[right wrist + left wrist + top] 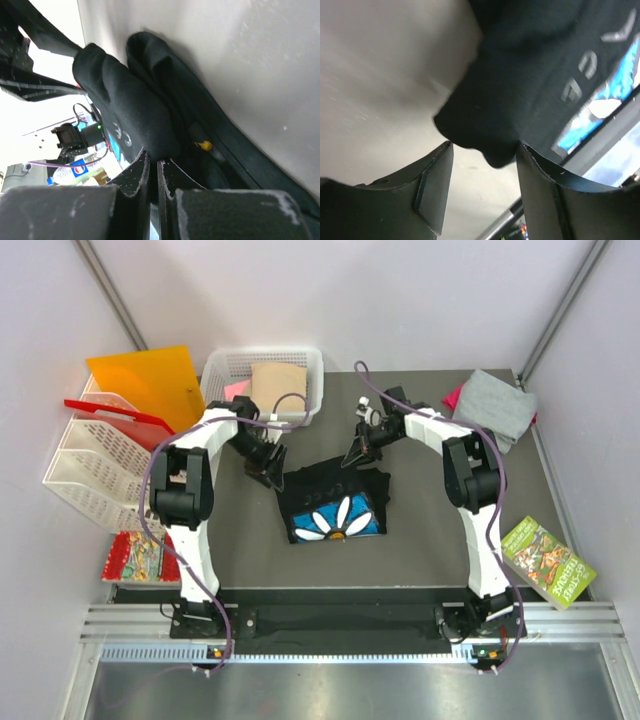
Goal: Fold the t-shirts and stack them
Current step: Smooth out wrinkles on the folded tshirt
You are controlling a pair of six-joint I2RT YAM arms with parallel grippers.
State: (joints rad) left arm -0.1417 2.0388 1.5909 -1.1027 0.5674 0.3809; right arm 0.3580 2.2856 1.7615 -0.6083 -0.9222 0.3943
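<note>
**Black t-shirt mid-table, pinched at one far corner**

Black t-shirt (322,485): lies near the middle of the table (430,540), between the two arms, folded down to a rough square. Carries a print (336,518) face up on the near half, with white daisy petals round a yellow-orange heart on a blue ground. Plain black across the far half, with a looser, rumpled flap sticking out past the right edge. Bears pale grey lettering beside the print, seen close in the left wrist view but too skewed to read.

Left gripper (485,146): sits at the shirt's far left corner, fingers spread wide, released. Has a rounded lobe of black cloth bulging into the gap at the tips; hard to tell whether it touches them.

Right gripper (154,162): sits at the shirt's far right corner, fingers clenched almost together on a thick fold of the black cloth. Several layers bunched just ahead of the tips, with a small yellow mark in one crease.

Grey t-shirt (495,405): rests folded at the far right corner of the table, well apart from the black one. Pink t-shirt (452,398): peeks out from under its left edge.

Tan t-shirt (278,385): lies folded inside the white basket (312,360) at the far edge, left of centre.
</note>
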